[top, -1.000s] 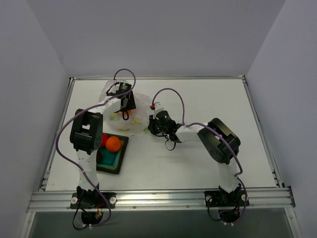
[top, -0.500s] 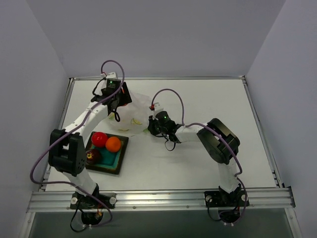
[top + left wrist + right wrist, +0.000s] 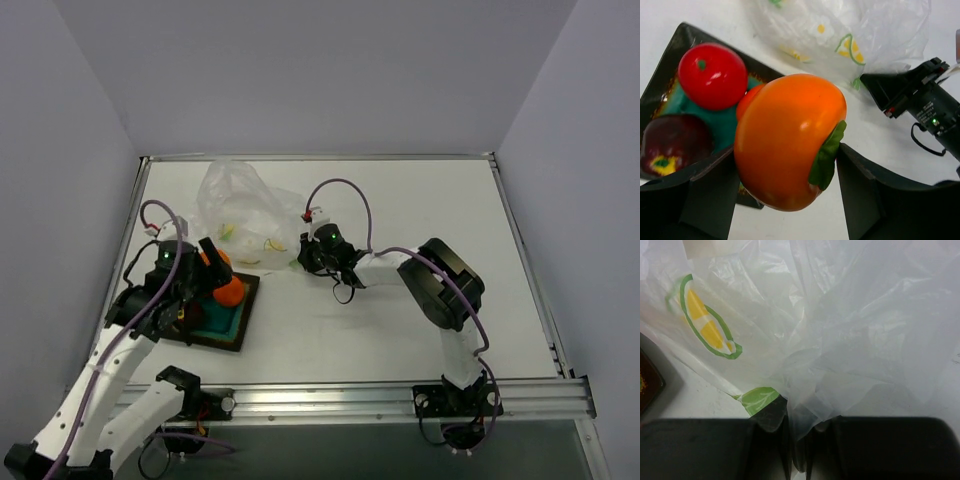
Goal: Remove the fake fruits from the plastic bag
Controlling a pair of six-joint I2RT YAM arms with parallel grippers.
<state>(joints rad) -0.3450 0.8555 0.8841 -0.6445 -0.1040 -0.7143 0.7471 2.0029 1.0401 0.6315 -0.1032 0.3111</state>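
Note:
My left gripper (image 3: 211,263) (image 3: 786,155) is shut on an orange fake fruit with a green calyx (image 3: 785,135) and holds it over the teal dish (image 3: 238,322). In the dish lie a red fruit (image 3: 712,75), a dark maroon fruit (image 3: 670,150) and a plain orange fruit (image 3: 230,292), mostly hidden behind the held one in the left wrist view. The clear plastic bag (image 3: 240,205) with citrus-slice prints lies behind the dish. My right gripper (image 3: 306,256) (image 3: 797,440) is shut on the bag's bunched right edge (image 3: 840,325).
The dish's dark rim (image 3: 685,37) sits near the table's left edge. The right arm's body (image 3: 920,100) and its cable lie just right of the bag. Grey walls enclose the table on three sides.
My left arm has pulled back out of the bag toward the near left, carrying the orange fruit with the calyx to above the dish. The right gripper has kept its hold on the bag.

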